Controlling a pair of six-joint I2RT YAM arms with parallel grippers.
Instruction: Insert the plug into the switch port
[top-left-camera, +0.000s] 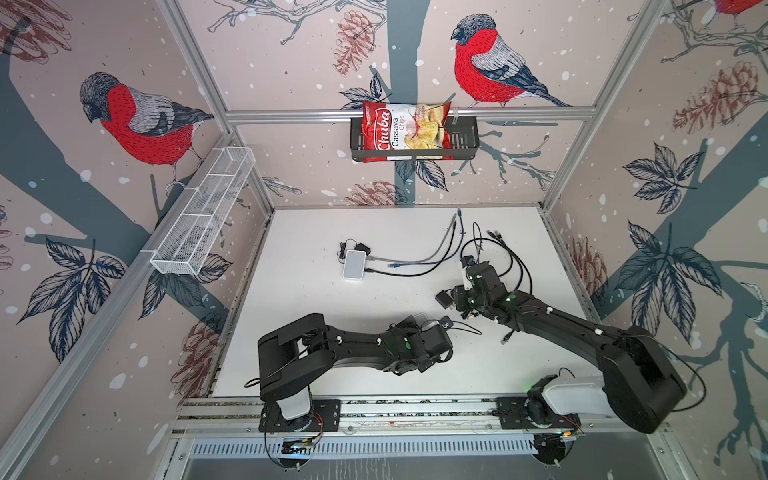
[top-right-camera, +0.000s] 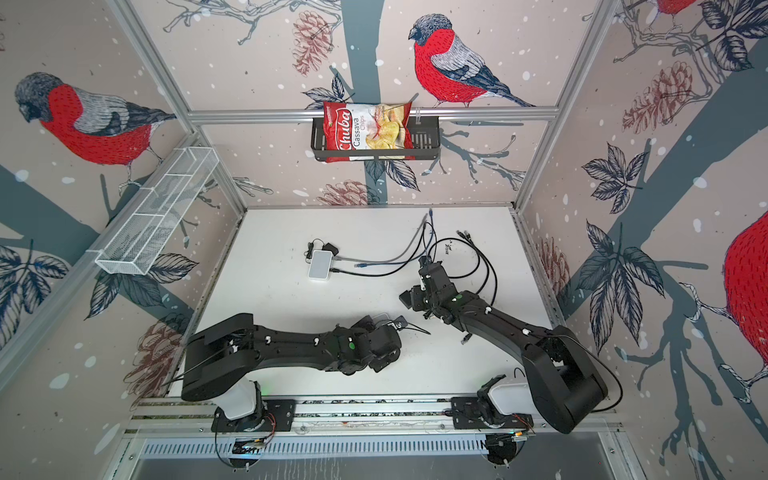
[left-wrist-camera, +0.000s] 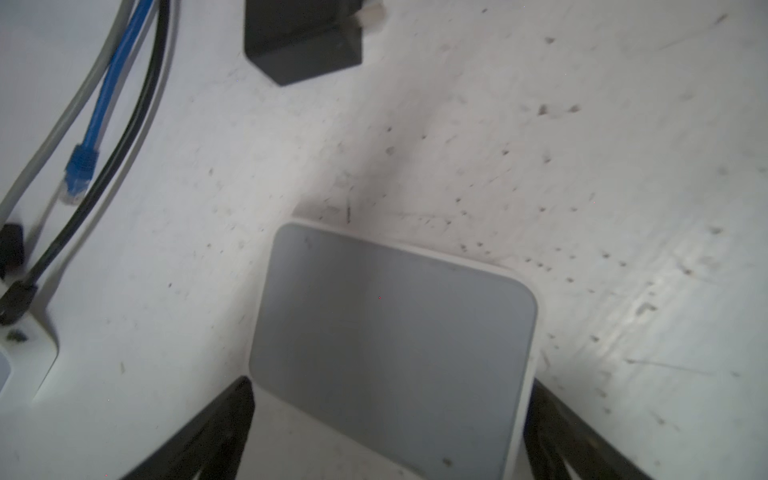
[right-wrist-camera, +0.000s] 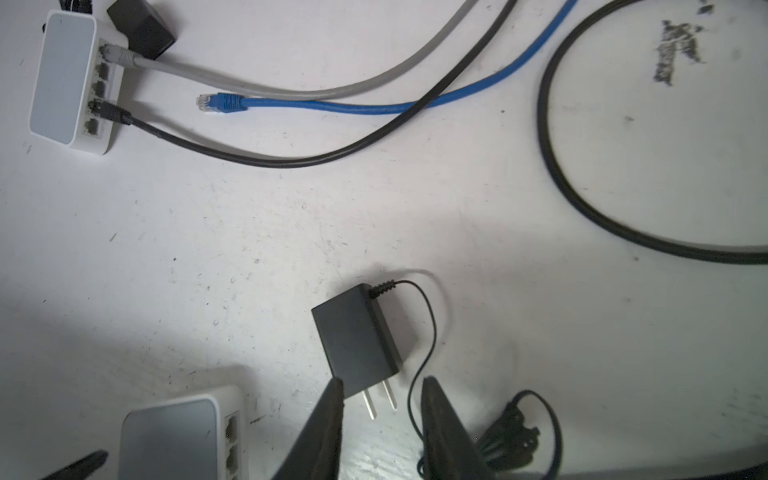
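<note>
1. Left pincer (left-wrist-camera: 390, 382), wide apart, flanks the near switch (left-wrist-camera: 390, 307).
2. Right pincer (right-wrist-camera: 384, 380), slightly apart and empty, hovers over the black adapter (right-wrist-camera: 353, 332); a reaching step, it seems: next comes grasping a plug.
3. Blue plug (right-wrist-camera: 216, 102) lies loose beside the far switch (right-wrist-camera: 62, 79), upper left of frame.
4. Black basket (top-left-camera: 465, 143) holds a chips bag (top-left-camera: 405, 126); white mesh basket (top-left-camera: 199, 216) looks empty.

The white tabletop (right-wrist-camera: 249, 232) is matt, scuffed and speckled with dark marks. Toward eleven o'clock on it, the small rectangular white plastic switch (top-left-camera: 354, 264) has a smooth satin grey top. The black block-shaped power adapter (right-wrist-camera: 353, 336) is matt plastic with shiny metal prongs (right-wrist-camera: 378, 401). The blue network cable (right-wrist-camera: 332, 104) has a smooth jacket and a clear plastic plug (right-wrist-camera: 203, 102). At twelve o'clock, the red chip bag (top-left-camera: 405, 131) is glossy.
</note>
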